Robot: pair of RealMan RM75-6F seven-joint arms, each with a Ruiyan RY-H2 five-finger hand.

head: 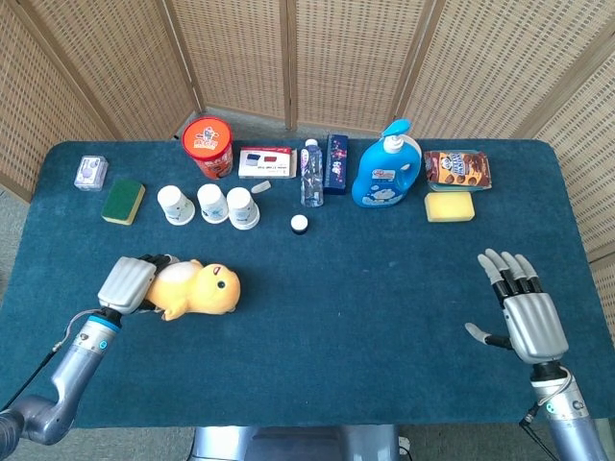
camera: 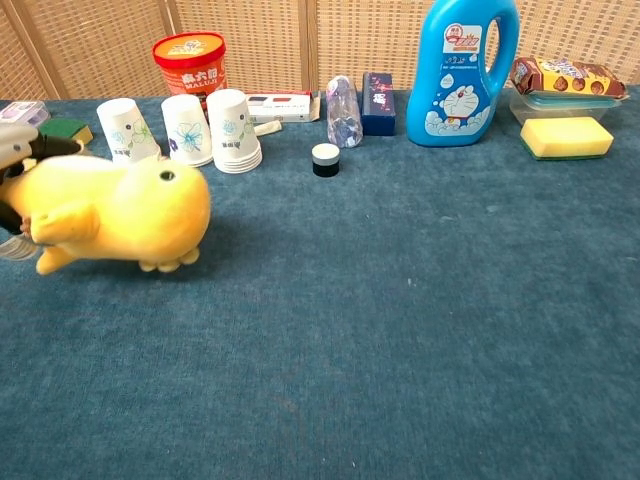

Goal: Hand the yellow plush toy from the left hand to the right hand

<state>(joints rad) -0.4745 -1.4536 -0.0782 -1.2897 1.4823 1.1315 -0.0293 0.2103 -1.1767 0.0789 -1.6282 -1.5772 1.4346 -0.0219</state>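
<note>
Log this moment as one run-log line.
left hand: holds yellow plush toy | right hand: open, apart | handover: not yet done
</note>
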